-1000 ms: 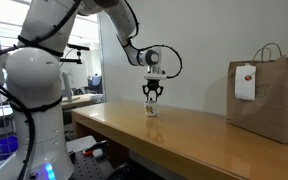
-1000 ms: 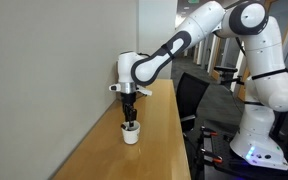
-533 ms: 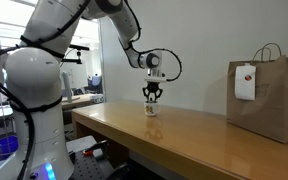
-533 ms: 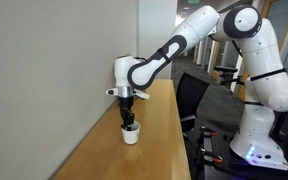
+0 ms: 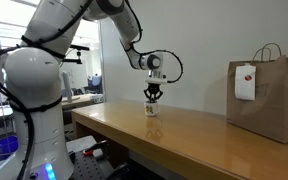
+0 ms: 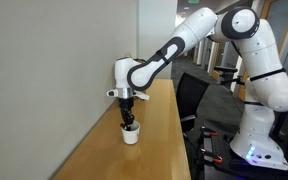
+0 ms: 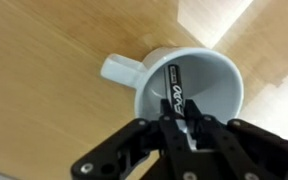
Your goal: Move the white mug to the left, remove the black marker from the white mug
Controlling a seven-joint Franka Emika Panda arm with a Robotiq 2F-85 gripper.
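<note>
The white mug (image 7: 199, 80) stands upright on the wooden table, handle (image 7: 119, 70) to the left in the wrist view. It also shows in both exterior views (image 5: 152, 110) (image 6: 131, 134). A black marker (image 7: 173, 88) with white lettering stands inside the mug. My gripper (image 7: 180, 118) hangs straight over the mug with its fingers closed on the marker's top end. In both exterior views the gripper (image 5: 152, 97) (image 6: 129, 117) sits just above the mug's rim.
A brown paper bag (image 5: 268, 95) with a white tag stands on the table (image 5: 184, 135) at one end. A grey wall (image 6: 54, 80) runs close along the table edge beside the mug. An office chair (image 6: 194, 95) stands beyond the table.
The gripper has dropped a little toward the mug and its fingers have closed on the marker. The mug has not moved.
</note>
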